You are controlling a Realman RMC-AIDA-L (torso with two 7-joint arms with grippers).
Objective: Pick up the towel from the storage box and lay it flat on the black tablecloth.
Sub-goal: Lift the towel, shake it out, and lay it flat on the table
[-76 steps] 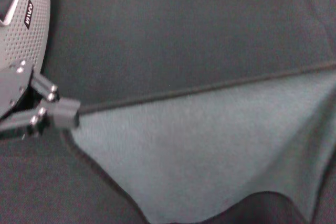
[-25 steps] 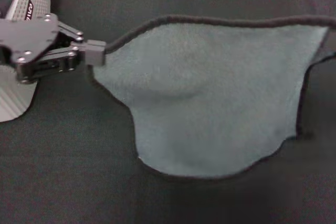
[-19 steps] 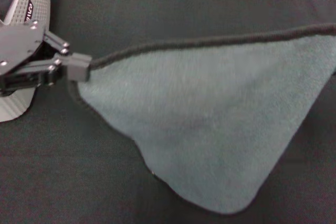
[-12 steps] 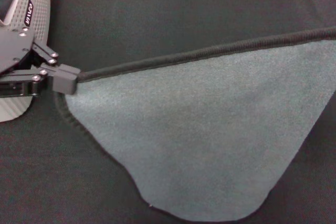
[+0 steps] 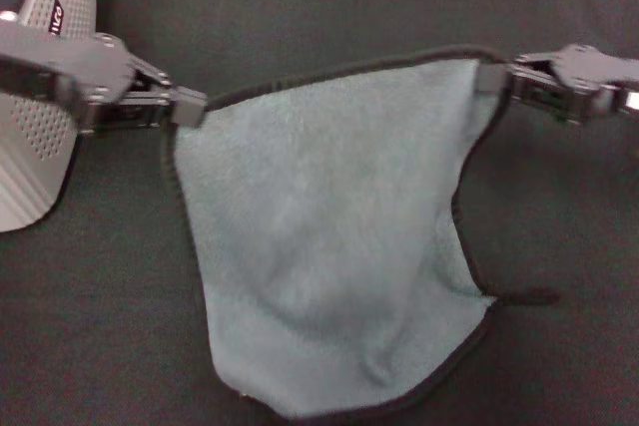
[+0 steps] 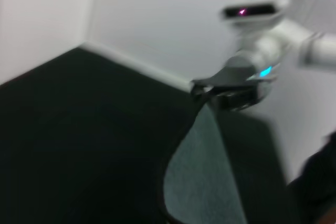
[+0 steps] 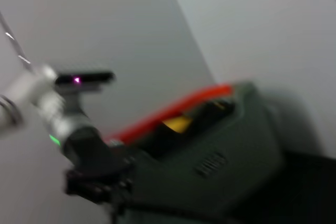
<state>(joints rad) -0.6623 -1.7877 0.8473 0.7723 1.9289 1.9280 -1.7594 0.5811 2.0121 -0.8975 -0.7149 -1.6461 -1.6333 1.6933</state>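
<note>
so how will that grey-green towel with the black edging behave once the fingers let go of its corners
The grey-green towel with black edging is probably very floppy: held by the left gripper and right gripper, its top edge sags and its body hangs in folds. It looks light, so it should collapse onto the black felt tablecloth, likely wrinkled rather than flat.

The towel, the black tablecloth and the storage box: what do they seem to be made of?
The towel looks like soft fleecy cloth: fuzzy grey-green nap, sagging between the grippers. The black tablecloth seems matte felt, without sheen. The storage box appears to be light-grey plastic, its wall perforated with small holes.
</note>
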